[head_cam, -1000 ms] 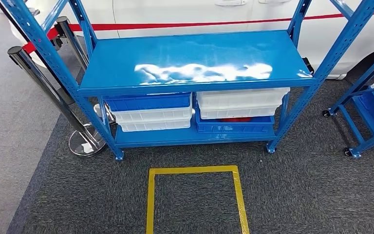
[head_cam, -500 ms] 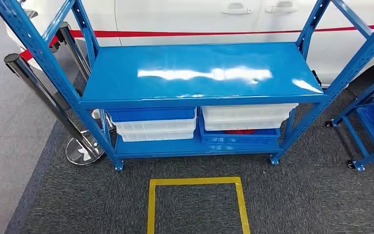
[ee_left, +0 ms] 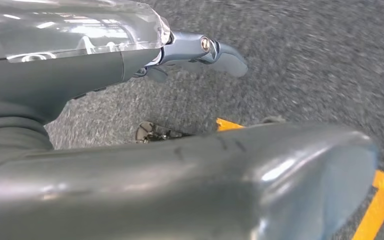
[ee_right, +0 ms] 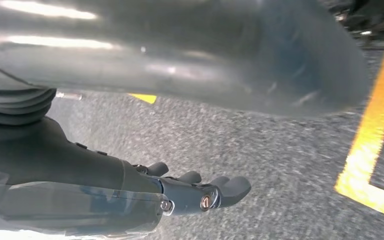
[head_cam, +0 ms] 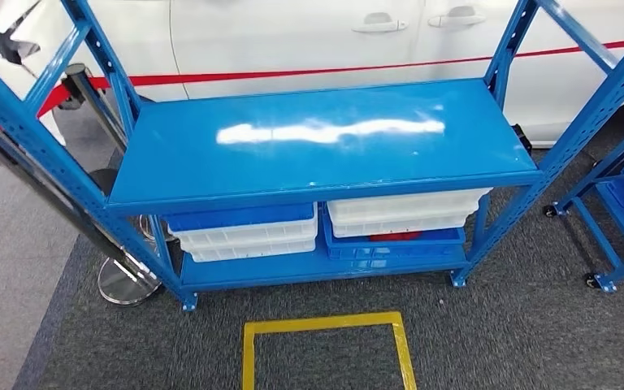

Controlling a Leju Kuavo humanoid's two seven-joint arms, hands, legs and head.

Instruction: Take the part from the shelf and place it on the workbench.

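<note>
No text, label or number can be read on the shelf [head_cam: 325,146], bins [head_cam: 402,213] or car [head_cam: 317,36], as far as these blurred views allow.

Blue metal shelf [head_cam: 325,138]: glossy top deck with glare streaks, perforated blue uprights, standing on dark carpet. Lower deck holds stacked bins: on the left a blue bin [head_cam: 240,217] over white bins [head_cam: 248,240]; on the right white bins [head_cam: 402,213] over a blue bin [head_cam: 394,244]. A red part [head_cam: 396,236] shows between the right white and blue bins, mostly hidden.
</note>
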